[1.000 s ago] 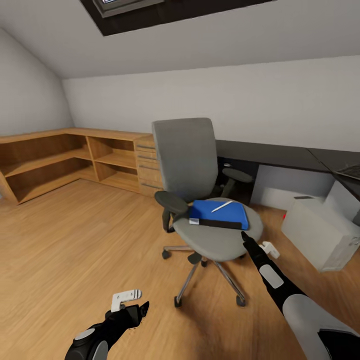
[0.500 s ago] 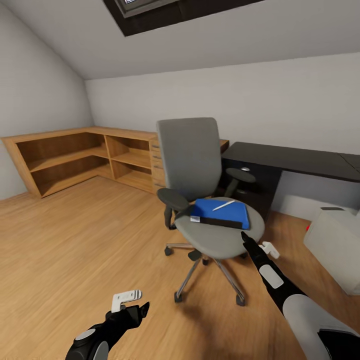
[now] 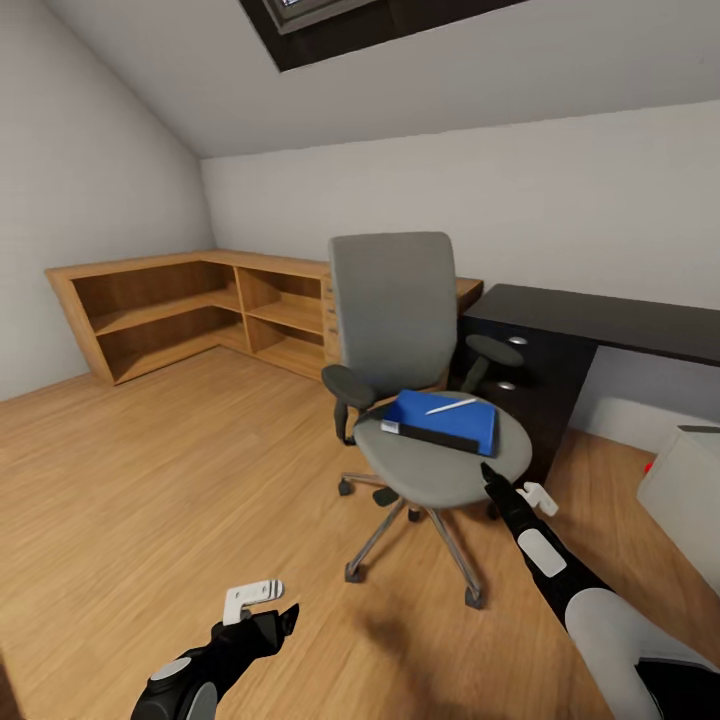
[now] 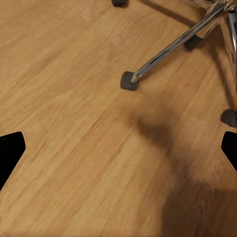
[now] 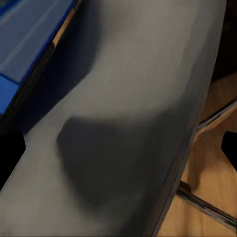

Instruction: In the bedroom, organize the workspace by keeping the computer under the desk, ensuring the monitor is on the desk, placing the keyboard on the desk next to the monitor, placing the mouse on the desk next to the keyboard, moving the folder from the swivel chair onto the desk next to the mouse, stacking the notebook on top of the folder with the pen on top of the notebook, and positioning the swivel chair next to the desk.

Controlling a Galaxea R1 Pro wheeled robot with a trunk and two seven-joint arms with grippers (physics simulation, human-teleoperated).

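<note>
Sloping pale walls and a dark-framed skylight (image 3: 330, 20) enclose the bedroom, with a wood plank floor (image 3: 150, 480) below. Wooden shelving (image 3: 190, 310) runs along the far corner.

Swivel chair (image 3: 400, 330): stands mid-floor, grey back toward the wall, its chrome star base on casters; one chrome leg and a caster also appear in the left wrist view (image 4: 163, 52). It is just beside the near end of the black table (image 3: 600, 320), whose drawer front carries round silver knobs.

Folder (image 3: 445, 418): bright blue, lying flat on the chair seat, long axis running across the seat from the left armrest side toward the table. The black edge of the notebook (image 3: 440, 438) lies along the folder's near side. Pen (image 3: 450, 405): white, resting on the stack, pointing obliquely toward the table. No legible writing or label can be made out on any item.

Computer (image 3: 685, 490): pale grey case at the right edge of the head view, on the floor, red spot beside it.

Right pincer (image 3: 487, 472): at the seat's front rim, near the folder; its fingers are apart. Left pincer (image 3: 285, 618): low over bare floor, fingers apart in the wrist view.
</note>
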